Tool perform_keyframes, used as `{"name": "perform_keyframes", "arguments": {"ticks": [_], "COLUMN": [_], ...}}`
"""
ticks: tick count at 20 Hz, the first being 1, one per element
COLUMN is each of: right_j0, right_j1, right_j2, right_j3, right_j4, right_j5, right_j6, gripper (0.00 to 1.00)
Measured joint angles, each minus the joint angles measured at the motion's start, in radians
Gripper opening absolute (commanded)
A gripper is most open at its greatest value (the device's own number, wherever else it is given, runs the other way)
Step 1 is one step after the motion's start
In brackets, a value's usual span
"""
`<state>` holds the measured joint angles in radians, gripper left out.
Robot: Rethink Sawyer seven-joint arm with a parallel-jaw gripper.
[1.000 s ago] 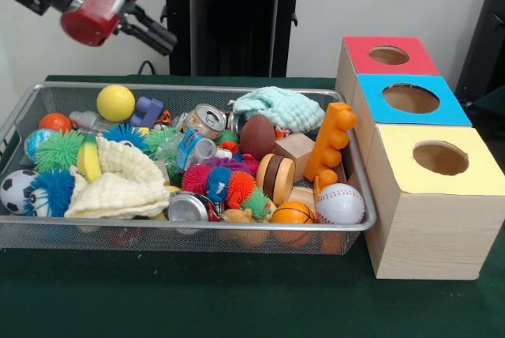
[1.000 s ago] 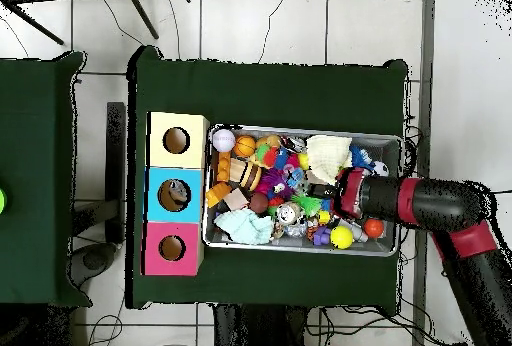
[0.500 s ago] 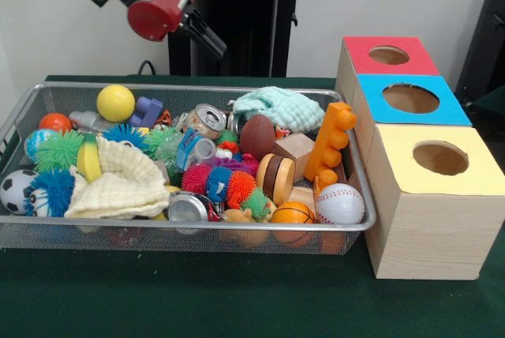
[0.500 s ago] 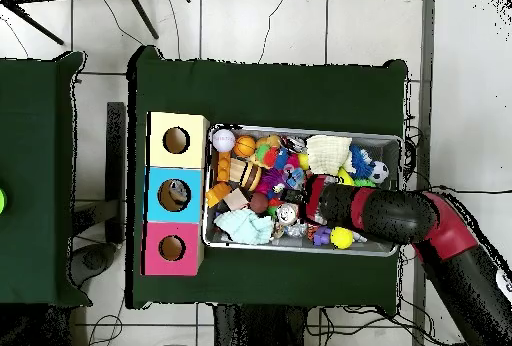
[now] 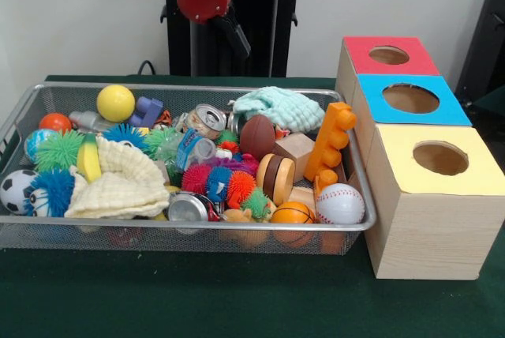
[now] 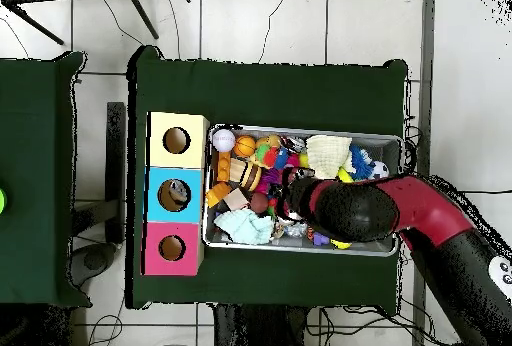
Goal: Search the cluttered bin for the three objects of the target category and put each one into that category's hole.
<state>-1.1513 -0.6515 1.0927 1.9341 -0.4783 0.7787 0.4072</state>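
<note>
Gripper (image 5: 237, 36), finger spread unreadable, is hanging above the bin's (image 5: 197, 88) middle, having swung right from the bin's left end toward the hole (image 5: 410, 98).

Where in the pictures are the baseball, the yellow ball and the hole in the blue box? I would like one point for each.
baseball (image 5: 340, 203): front view, middle of its white skin.
yellow ball (image 5: 116, 103): front view, centre of the ball.
hole (image 5: 410, 98): front view, middle of the round opening in the blue face.

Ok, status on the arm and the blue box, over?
Gripper above the cluttered bin, carrying nothing. Blue hole unobstructed. Bin full of clutter.
</note>
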Motion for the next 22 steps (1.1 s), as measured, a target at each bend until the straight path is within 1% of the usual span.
{"name": "perform_keyframes", "arguments": {"ticks": [2, 4, 8, 14, 17, 22], "right_j0": [0.017, 0.040, 0.069, 0.112, 0.136, 0.168], "right_j1": [-0.038, -0.098, -0.153, -0.168, -0.163, -0.137], "right_j2": [-0.009, -0.029, -0.075, -0.162, -0.206, -0.255], "right_j3": [0.000, 0.000, 0.000, -0.006, -0.017, -0.045], "right_j4": [0.003, 0.008, 0.008, 0.006, 0.006, 0.006], "right_j5": [0.000, 0.000, 0.000, 0.000, 0.000, -0.009], "right_j6": [0.002, 0.003, 0.003, 0.003, 0.003, 0.003], "gripper": [0.00, 0.00, 0.00, 0.00, 0.00, 0.00]}}
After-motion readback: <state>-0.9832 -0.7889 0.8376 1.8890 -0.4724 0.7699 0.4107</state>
